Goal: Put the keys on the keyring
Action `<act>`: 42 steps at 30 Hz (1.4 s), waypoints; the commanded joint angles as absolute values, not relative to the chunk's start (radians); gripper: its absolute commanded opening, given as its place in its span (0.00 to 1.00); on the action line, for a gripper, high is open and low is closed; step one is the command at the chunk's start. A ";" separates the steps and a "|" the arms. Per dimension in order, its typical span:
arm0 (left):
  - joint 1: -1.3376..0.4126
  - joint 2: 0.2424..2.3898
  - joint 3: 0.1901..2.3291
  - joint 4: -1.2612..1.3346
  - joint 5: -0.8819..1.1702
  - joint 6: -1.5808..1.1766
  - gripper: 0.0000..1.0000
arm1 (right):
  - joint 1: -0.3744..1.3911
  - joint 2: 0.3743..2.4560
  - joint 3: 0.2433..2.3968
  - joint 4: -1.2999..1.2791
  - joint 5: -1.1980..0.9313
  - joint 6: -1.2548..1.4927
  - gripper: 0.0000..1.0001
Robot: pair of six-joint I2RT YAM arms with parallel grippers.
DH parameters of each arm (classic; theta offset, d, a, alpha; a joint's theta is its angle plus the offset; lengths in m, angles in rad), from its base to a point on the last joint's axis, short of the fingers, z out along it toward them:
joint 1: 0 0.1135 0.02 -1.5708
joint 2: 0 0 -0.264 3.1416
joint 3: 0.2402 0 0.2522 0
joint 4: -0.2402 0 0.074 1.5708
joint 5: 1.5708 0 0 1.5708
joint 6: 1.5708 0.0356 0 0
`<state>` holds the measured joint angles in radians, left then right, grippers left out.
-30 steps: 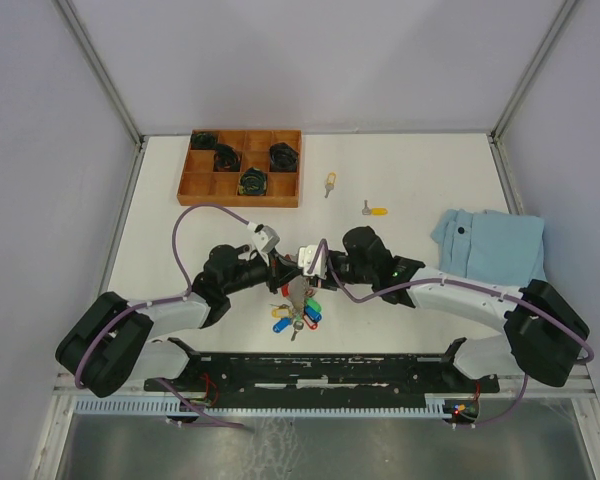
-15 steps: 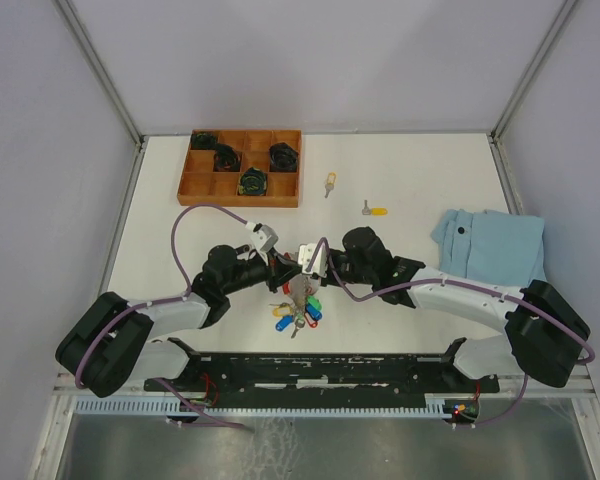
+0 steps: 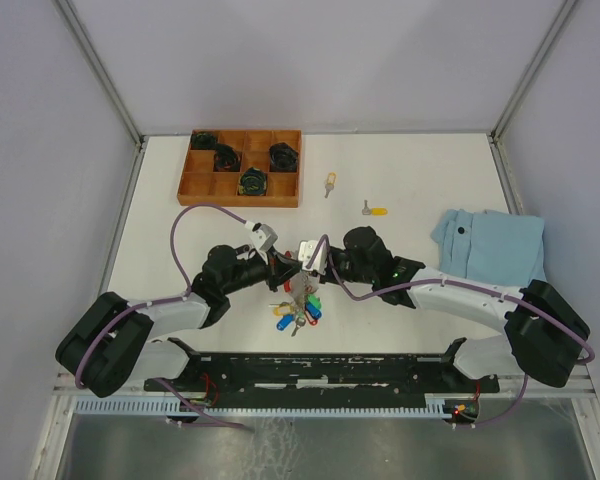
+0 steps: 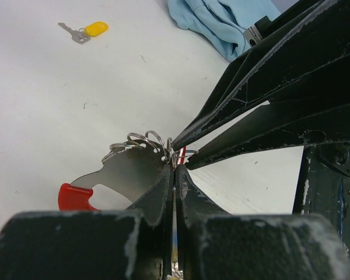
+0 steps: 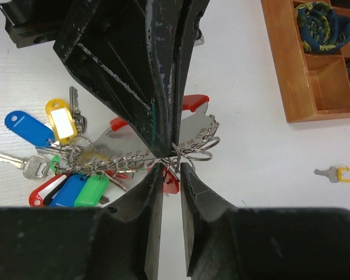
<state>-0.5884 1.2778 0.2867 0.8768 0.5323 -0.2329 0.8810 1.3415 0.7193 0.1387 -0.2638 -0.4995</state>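
The keyring (image 3: 298, 308) hangs between both arms near the table's front middle. It is a bunch with a flat silver plate (image 4: 128, 175), a beaded band and blue (image 5: 28, 128), yellow (image 5: 61, 119) and green (image 5: 93, 189) tags. My left gripper (image 4: 175, 169) is shut on the plate's ring end. My right gripper (image 5: 170, 169) meets it tip to tip, its jaws narrowed onto a small wire ring of the bunch. Two loose keys with yellow tags lie farther back: one (image 3: 329, 183) near the tray, the other (image 3: 374, 210) to its right.
A wooden compartment tray (image 3: 238, 202) with dark rolled items stands at the back left. A folded light-blue cloth (image 3: 490, 245) lies on the right. The two grippers (image 3: 296, 275) nearly touch each other over the bunch.
My right gripper's jaws have narrowed onto the wire ring. Both arms have barely moved, and the bunch hangs in the same place.
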 commanded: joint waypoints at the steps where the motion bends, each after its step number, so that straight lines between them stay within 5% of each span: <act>1: -0.587 1.265 0.285 0.963 0.537 -0.291 0.03 | 0.879 1.350 0.735 0.221 -0.253 -0.467 0.25; 4: -0.588 1.263 0.285 0.964 0.535 -0.295 0.03 | 0.879 1.355 0.738 0.218 -0.244 -0.464 0.22; 10: -0.587 1.239 0.274 0.964 0.504 -0.301 0.03 | 0.879 1.333 0.724 0.175 -0.229 -0.472 0.01; 42: -0.658 1.396 0.111 1.493 0.095 -0.585 0.03 | 0.964 1.382 0.605 0.382 -0.264 -0.371 0.01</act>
